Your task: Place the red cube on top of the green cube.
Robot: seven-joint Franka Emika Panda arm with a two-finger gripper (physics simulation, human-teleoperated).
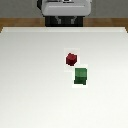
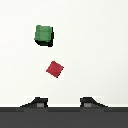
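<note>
The red cube (image 1: 71, 59) sits on the white table (image 1: 30, 75), turned at an angle. The green cube (image 1: 80, 76) sits just in front of it, slightly toward the exterior view's right, with a small gap between them. Both show in the wrist view: the red cube (image 2: 55, 69) and the green cube (image 2: 44, 35). My gripper (image 2: 64, 104) is above the table with its two fingertips (image 2: 36, 102) spread apart and nothing between them. The gripper itself shows at the top of the exterior view.
The robot's base (image 1: 65, 11) stands at the far edge of the table. A wooden floor strip (image 1: 15, 23) shows behind the table's far edge.
</note>
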